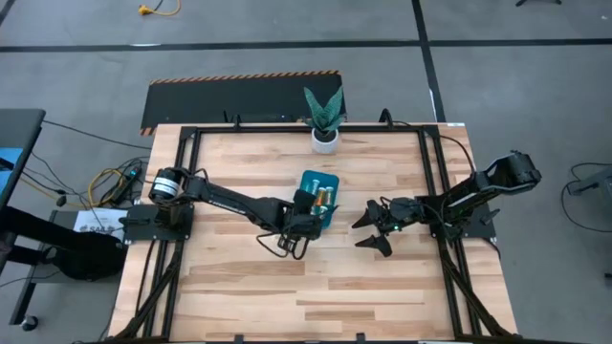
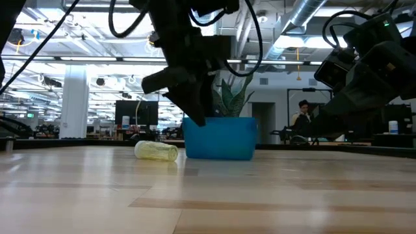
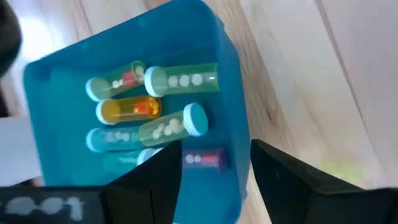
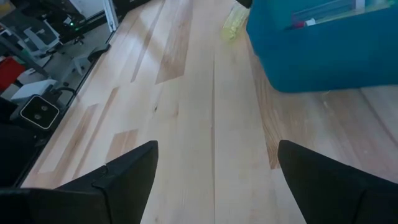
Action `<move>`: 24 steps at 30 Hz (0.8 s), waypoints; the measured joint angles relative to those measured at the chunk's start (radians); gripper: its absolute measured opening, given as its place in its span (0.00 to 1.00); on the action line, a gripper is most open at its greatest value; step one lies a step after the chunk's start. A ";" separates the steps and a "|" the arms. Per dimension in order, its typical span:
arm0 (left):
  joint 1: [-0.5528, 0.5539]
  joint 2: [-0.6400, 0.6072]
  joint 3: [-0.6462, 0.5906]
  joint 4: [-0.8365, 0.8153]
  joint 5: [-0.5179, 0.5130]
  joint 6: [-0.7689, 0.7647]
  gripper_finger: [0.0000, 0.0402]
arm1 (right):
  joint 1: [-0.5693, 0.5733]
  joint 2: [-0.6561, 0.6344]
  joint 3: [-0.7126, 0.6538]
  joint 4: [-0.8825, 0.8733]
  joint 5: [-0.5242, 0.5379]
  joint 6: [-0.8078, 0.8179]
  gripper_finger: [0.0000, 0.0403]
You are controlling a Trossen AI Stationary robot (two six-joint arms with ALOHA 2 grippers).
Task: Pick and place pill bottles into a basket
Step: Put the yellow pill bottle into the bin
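Observation:
The teal basket (image 1: pixel 319 191) stands at the table's middle and holds several pill bottles: green, orange and pale-capped ones (image 3: pixel 146 106), and a pink-purple one (image 3: pixel 205 159). My left gripper (image 1: pixel 304 223) hovers open over the basket's near end, and its fingers (image 3: pixel 211 171) stand on either side of the pink-purple bottle, above it. A yellow bottle (image 2: pixel 156 151) lies on its side on the table just left of the basket; it also shows in the right wrist view (image 4: pixel 235 22). My right gripper (image 1: pixel 375 230) is open and empty, right of the basket.
A white pot with a green plant (image 1: pixel 325 132) stands at the table's far edge behind the basket. A black frame (image 1: pixel 191 143) runs around the tabletop. Bare wood (image 1: pixel 316 287) lies toward the near edge. A person (image 2: pixel 303 120) sits in the room beyond.

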 joint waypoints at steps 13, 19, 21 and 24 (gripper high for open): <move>-0.116 -0.080 0.009 -0.092 -0.226 0.071 0.45 | 0.000 0.000 0.000 -0.004 0.045 0.000 0.81; -0.146 -0.120 0.079 -0.233 -0.067 -0.054 0.45 | 0.000 0.000 0.000 -0.005 0.045 0.000 0.81; -0.150 -0.123 0.106 -0.257 0.017 -0.102 0.45 | 0.000 0.000 0.000 -0.005 0.045 0.000 0.81; -0.156 -0.124 0.122 -0.274 0.141 -0.156 0.45 | 0.000 0.000 0.000 -0.005 0.045 0.000 0.81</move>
